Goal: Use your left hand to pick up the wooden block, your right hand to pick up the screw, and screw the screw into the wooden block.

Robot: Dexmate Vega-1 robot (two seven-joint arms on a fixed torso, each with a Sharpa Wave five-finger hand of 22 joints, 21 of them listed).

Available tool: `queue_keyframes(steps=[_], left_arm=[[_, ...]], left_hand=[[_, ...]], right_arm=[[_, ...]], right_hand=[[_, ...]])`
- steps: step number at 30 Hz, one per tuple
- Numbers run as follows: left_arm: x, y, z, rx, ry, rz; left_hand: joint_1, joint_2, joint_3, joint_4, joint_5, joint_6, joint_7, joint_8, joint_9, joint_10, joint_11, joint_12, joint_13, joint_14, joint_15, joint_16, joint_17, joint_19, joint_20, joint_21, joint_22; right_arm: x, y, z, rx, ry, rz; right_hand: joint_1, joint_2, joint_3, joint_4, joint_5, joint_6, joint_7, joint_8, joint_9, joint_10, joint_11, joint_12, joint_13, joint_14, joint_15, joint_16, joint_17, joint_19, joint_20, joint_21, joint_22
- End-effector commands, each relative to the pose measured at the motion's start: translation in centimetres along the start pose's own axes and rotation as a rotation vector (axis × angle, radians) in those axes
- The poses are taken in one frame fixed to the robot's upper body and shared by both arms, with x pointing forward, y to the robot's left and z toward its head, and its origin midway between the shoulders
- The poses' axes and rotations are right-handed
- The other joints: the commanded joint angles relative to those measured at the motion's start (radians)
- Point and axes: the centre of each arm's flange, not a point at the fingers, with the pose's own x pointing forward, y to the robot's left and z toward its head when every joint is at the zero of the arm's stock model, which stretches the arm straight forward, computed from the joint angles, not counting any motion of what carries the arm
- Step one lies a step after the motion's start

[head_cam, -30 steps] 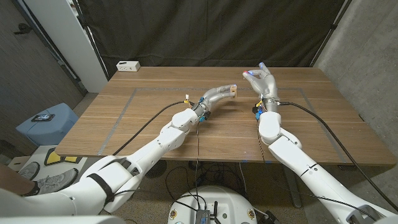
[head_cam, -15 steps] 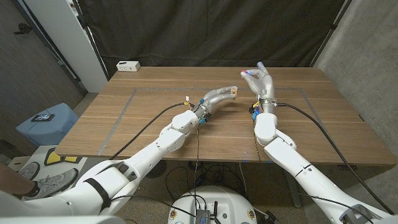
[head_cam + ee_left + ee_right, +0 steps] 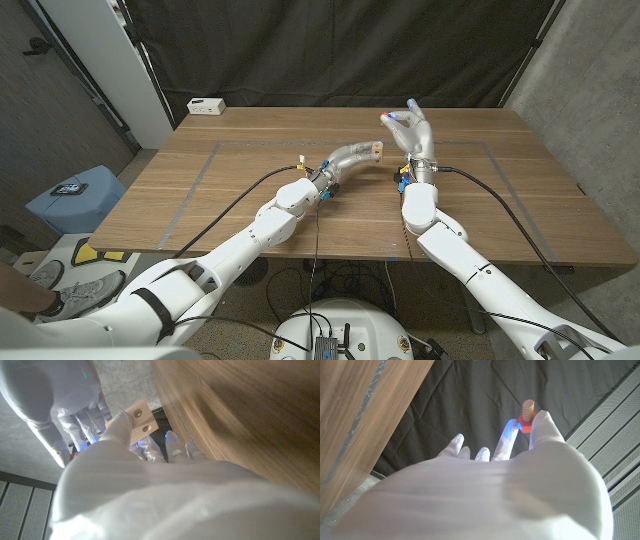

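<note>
wooden block (image 3: 375, 149): pale flat rectangular piece with two round holes (image 3: 145, 428) in one face, pinched at the left hand's (image 3: 352, 157) fingertips, lifted off the table (image 3: 240, 190)
screw (image 3: 527, 413): tan threaded wooden shank on a red head, pinched at the right hand's (image 3: 412, 132) fingertips, off the table, near the block, not touching

Head view evenly lit, sharp; wrist views soft, tabletop (image 3: 240, 415) blurred; pale glare on robot hand (image 3: 485, 495) back.
</note>
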Motion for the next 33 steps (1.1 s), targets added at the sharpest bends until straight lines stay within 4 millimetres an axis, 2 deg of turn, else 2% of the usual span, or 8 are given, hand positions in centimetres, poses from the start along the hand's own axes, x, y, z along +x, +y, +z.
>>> queue_keyframes(steps=[1, 19, 33], left_arm=[[0.1, -0.2, 0.0, 0.007, 0.003, -0.015], [0.1, -0.5, 0.3, 0.008, 0.002, -0.019], [0.0, -0.6, 0.3, 0.002, 0.004, -0.017]], left_hand=[[-0.007, -0.004, 0.007, 0.000, 0.006, 0.007, 0.001, 0.004, 0.004, 0.005, 0.003, 0.005, 0.002, 0.006, -0.104, -0.005, 0.004, 0.000, 0.000, 0.001, 0.006], [-0.007, -0.004, 0.007, -0.001, 0.006, 0.007, 0.000, 0.003, 0.004, 0.005, 0.003, 0.005, 0.002, 0.005, -0.103, -0.004, 0.005, -0.001, 0.000, 0.001, 0.006], [-0.007, -0.004, 0.007, -0.001, 0.006, 0.008, 0.001, 0.003, 0.004, 0.006, 0.003, 0.006, 0.002, 0.007, -0.103, -0.003, 0.006, -0.001, 0.000, 0.001, 0.006]], right_arm=[[-0.2, 0.8, 0.4, 0.011, -0.031, 0.029], [-0.6, 0.9, -0.5, 0.010, -0.086, 0.029], [-1.0, 0.6, -1.1, 0.020, -0.074, 0.038]], right_hand=[[0.005, 0.011, -0.004, -0.002, -0.002, 0.007, -0.004, 0.008, 0.003, 0.011, -0.001, 0.001, 0.004, 0.007, -0.043, 0.000, 0.003, 0.003, -0.007, 0.002, 0.003], [0.015, 0.015, -0.003, -0.006, 0.000, 0.009, -0.005, 0.014, 0.002, 0.006, -0.022, -0.002, 0.004, 0.003, -0.061, -0.001, 0.003, 0.000, -0.012, 0.001, 0.003], [0.039, 0.037, 0.010, -0.012, 0.002, -0.001, -0.015, 0.008, -0.011, -0.014, -0.048, -0.009, 0.004, -0.006, -0.070, -0.004, 0.003, -0.001, -0.018, 0.001, 0.003]])
